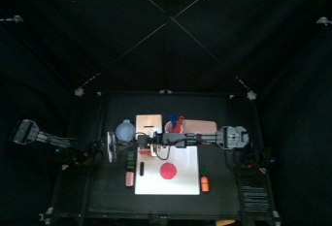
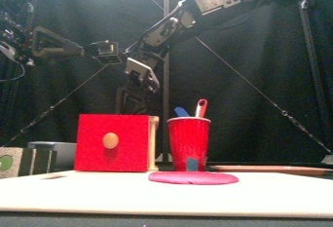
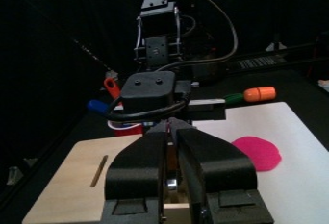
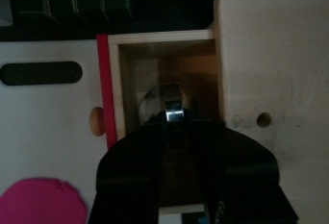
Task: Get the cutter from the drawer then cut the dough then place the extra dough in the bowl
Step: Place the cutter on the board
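Over open drawer (image 4: 154, 74), right gripper (image 4: 171, 122) closed on cutter (image 4: 171, 104) handle; left gripper (image 3: 174, 136) jaws together above box (image 3: 115, 165); dough (image 1: 168, 170) flat on board (image 1: 189, 156); cup (image 2: 189, 143) beside box.

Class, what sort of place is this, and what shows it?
Probably a robot test booth set as a toy kitchen: black curtains, two robot arms, a white cutting board with pink dough, a red cup of toy knives.
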